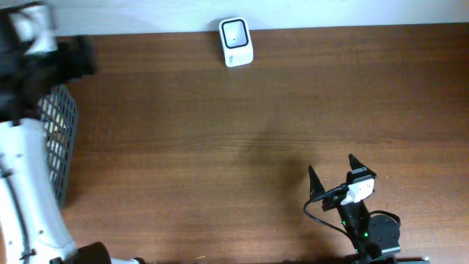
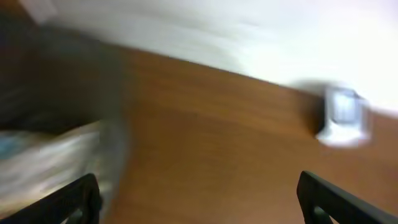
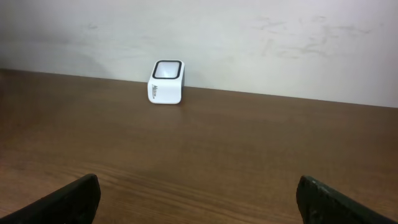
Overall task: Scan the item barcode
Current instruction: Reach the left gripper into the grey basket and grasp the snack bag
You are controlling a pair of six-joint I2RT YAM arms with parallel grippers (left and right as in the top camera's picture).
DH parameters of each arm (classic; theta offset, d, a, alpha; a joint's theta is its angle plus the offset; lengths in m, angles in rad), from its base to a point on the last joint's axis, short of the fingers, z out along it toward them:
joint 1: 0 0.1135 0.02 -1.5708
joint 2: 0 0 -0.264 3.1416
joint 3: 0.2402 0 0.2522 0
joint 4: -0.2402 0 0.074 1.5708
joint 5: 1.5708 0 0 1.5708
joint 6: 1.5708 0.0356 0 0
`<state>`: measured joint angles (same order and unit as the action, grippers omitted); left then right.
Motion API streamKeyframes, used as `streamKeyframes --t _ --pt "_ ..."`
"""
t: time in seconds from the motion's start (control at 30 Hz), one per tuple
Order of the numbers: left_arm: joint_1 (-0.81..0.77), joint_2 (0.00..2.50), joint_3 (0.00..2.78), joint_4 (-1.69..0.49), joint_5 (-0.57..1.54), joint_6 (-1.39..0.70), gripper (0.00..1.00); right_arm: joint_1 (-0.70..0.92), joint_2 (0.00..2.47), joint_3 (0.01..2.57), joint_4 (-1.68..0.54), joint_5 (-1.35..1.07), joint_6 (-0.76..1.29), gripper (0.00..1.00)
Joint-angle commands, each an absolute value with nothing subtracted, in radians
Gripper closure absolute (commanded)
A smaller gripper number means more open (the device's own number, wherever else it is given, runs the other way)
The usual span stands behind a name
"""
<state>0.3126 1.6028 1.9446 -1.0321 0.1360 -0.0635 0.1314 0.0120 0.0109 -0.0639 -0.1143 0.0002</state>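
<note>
Left end effector (image 2: 198,177): jaws wide apart, nothing between them. It sits upper left of the overhead frame by the top end of the grey wire-mesh basket (image 1: 62,139), and its wrist view is smeared. Right end effector (image 1: 331,165): also fully spread and empty, lower right, well apart from everything. No barcoded item is clearly visible; the pale smeared shape (image 2: 50,158) lower left in the left wrist view may be it, in the basket, can't confirm. White box-shaped barcode scanner with dark window (image 1: 236,42) stands top centre at the far edge of the brown wooden desk (image 1: 220,147), just by the white wall (image 3: 249,37). Step in hand looks like the pick: drop straight into the basket with jaws clear of the mesh, grip so the barcode face is uncovered, then present it square to the scanner window. Room: desk between basket and scanner is bare, so the path is free. Watch the basket rim on lift-out and the wall behind the scanner.
</note>
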Motion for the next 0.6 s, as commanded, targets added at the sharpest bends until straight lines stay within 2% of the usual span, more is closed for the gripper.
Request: streamKeyframes --t 0.0,0.2,0.43,0.47,0.57 --pt "0.543 1.641 1.972 -1.025 0.084 -0.203 0.00 0.124 0.006 0.006 -0.068 -0.109 0.004 0.01" --pt "0.761 1.794 1.972 -0.972 0.041 -0.239 0.02 0.124 0.006 0.006 -0.068 -0.109 0.004 0.01" --pt "0.770 2.030 1.911 -0.923 -0.175 -0.247 0.07 0.124 0.006 0.006 -0.068 -0.109 0.004 0.01" --pt "0.770 2.032 1.863 -0.872 -0.229 -0.265 0.07 0.124 0.006 0.006 -0.068 -0.109 0.004 0.01" --pt "0.771 2.033 1.759 -0.709 -0.204 -0.266 0.06 0.124 0.006 0.006 -0.068 -0.109 0.004 0.01"
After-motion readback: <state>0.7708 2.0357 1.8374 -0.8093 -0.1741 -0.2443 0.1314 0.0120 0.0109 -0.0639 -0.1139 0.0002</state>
